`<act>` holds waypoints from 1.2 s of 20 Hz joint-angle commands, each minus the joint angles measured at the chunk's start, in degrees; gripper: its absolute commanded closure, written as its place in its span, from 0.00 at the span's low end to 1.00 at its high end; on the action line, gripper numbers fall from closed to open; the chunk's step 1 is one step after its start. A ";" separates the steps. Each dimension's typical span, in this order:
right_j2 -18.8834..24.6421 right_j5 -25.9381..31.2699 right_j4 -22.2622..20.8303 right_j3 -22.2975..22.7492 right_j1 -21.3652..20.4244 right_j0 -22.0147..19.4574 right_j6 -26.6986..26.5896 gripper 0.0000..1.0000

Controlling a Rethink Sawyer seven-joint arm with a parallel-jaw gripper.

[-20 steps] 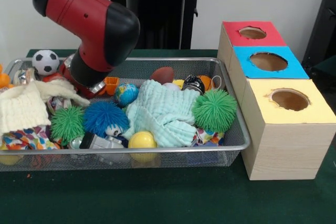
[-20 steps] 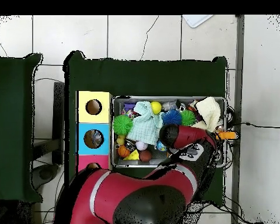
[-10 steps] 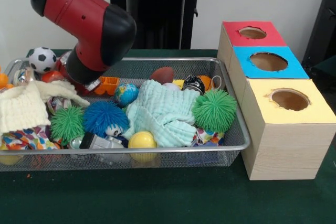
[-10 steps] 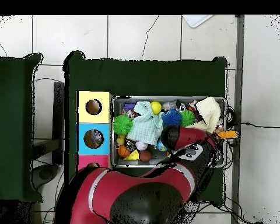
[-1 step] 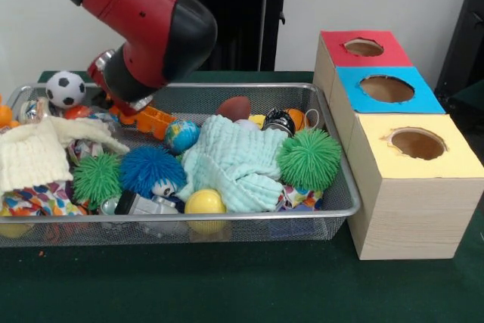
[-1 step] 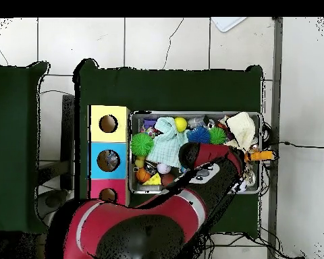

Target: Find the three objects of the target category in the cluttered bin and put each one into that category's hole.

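With the arm (image 5: 144, 24) low over the bin's (image 5: 333, 209) far left corner and its jaws hidden so I cannot tell their state, the orange toy (image 5: 151, 120) beneath could get knocked over the rim or snag.

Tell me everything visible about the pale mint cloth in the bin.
The pale mint cloth is a soft, waffle-textured fabric, crumpled and folded in loose layers over the middle of the wire mesh bin. It is heaped on other toys and hides whatever is beneath. The large green spiky ball presses against one side, the yellow ball sits at its front edge, and the globe ball lies by its far corner. From overhead it shows beside the arm.
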 commanded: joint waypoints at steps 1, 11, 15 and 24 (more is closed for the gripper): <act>-1.67 11.42 -3.50 -4.06 -1.85 2.17 2.38 1.00; 0.84 2.33 -5.60 -2.56 -6.46 3.59 3.29 1.00; 3.66 -2.78 -4.92 -1.58 -8.08 1.92 3.87 1.00; 19.74 -16.70 2.88 11.38 -19.28 -8.03 2.41 1.00</act>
